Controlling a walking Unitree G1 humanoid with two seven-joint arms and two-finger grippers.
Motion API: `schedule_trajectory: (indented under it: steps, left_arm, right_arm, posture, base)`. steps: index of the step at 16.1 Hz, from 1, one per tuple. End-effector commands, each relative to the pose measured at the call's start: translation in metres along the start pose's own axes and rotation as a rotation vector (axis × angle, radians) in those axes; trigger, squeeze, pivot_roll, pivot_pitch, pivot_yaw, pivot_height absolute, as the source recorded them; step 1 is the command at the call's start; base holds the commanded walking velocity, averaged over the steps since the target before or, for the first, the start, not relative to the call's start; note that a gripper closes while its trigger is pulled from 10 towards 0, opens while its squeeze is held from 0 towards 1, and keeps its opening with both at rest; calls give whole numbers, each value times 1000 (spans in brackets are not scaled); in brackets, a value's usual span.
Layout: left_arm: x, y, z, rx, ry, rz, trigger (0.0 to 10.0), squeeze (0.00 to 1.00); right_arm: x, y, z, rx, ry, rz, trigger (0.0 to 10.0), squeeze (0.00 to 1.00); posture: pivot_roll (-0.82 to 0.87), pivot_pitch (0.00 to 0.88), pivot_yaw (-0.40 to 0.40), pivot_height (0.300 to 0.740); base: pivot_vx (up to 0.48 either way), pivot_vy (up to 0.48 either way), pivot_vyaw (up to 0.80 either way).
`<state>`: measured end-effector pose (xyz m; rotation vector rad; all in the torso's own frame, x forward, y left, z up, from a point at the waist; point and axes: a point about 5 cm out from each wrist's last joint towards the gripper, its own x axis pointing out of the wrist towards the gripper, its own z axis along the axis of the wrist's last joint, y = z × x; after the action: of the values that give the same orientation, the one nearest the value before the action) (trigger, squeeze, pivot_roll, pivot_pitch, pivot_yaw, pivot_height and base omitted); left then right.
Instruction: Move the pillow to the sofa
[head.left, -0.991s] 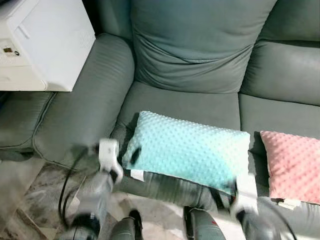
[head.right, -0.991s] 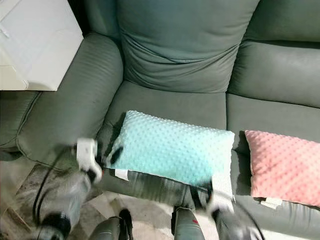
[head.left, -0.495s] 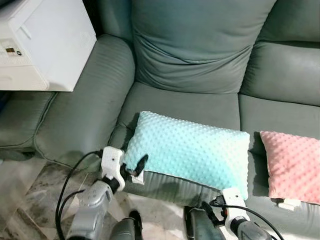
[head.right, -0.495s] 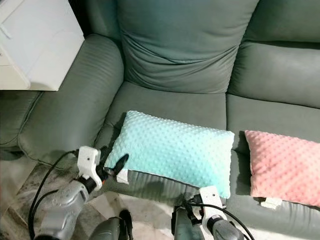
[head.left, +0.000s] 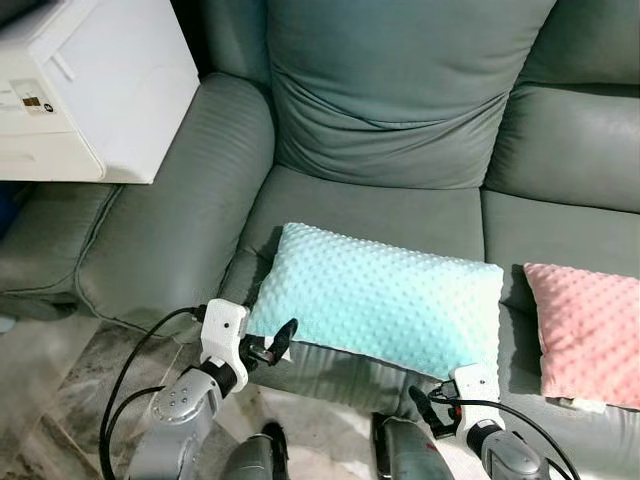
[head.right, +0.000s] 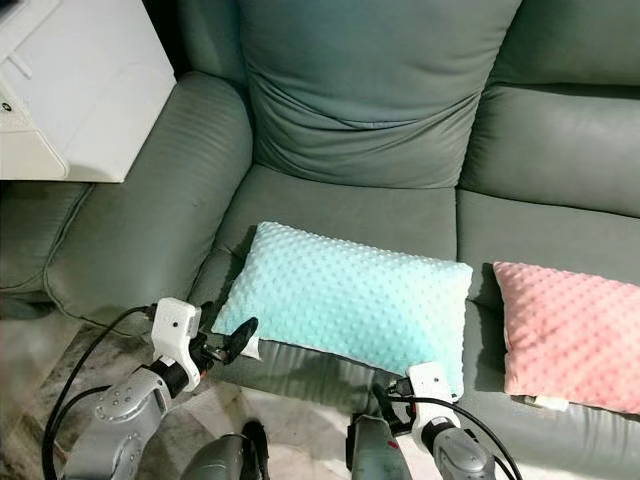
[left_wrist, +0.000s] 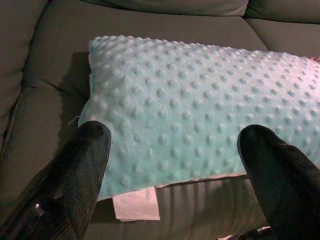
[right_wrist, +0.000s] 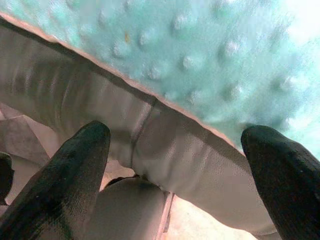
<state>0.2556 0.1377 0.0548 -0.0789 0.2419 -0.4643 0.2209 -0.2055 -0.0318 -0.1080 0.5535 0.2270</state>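
Both pincers are still close to the pillow (head.left: 380, 303), which lies on the sofa (head.left: 400, 110) seat's front edge. We see left pincer (head.left: 272, 344) and right pincer (head.left: 425, 404) spread apart, empty; placement looks unfinished, straightening next.

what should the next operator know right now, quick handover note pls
Left gripper: open, at the near left corner of the teal pillow, holding nothing.
Right gripper: open, low by the pillow's near right corner, holding nothing.
Teal pillow lies flat on the sofa seat, near the front edge; a pink pillow lies to its right.
Done: the pillow is on the sofa.
Left: probably straighten the pillow, then pull both arms clear.
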Motion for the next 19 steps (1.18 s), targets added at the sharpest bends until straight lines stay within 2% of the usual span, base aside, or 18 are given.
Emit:
schedule_trajectory:
  steps: [1, 2, 5, 6, 12, 14, 17, 19]
  left_arm:
    - [-7, 3, -5, 6, 35, 15, 10000, 0]
    - [-8, 1, -5, 8, 38, 9, 10000, 0]
    - [-8, -2, -6, 11, 53, -2, 10000, 0]
    - [-8, -3, -5, 11, 53, -5, 10000, 0]
    - [-7, -7, -4, 11, 65, -15, 10000, 0]
    - [-7, -7, -4, 13, 67, -16, 10000, 0]
    - [-7, -7, -4, 14, 69, -16, 10000, 0]
    - [-7, -6, -4, 14, 71, -15, 10000, 0]
  right_arm:
    - [-5, -2, -15, 10, 49, -24, 10000, 216]
    - [-5, -6, -16, -47, 57, -64, 10000, 216]
    - [-3, -11, -13, -55, 41, -94, 10000, 75]
    - [-2, -13, -11, -55, 33, -101, 10000, 0]
    - [2, -23, -3, -122, 9, -182, 10000, 0]
    - [2, -22, -3, -99, 2, -167, 10000, 0]
    - [4, -5, 0, -46, -62, -93, 10000, 0]
    - [-1, 7, 2, -29, -110, -66, 10000, 0]
  posture:
    - [-82, 319, 131, 740]
    - [-75, 320, 134, 740]
    - [-71, 324, 138, 740]
    - [-70, 325, 137, 740]
    - [-69, 329, 141, 740]
    - [-68, 329, 140, 740]
    - [-73, 328, 136, 740]
    - [-79, 328, 133, 740]
  base:
    - [0, 0, 0]
    - [0, 0, 0]
    - [0, 0, 0]
    - [0, 0, 0]
    - [0, 0, 0]
    - [0, 0, 0]
    - [0, 0, 0]
    - [0, 0, 0]
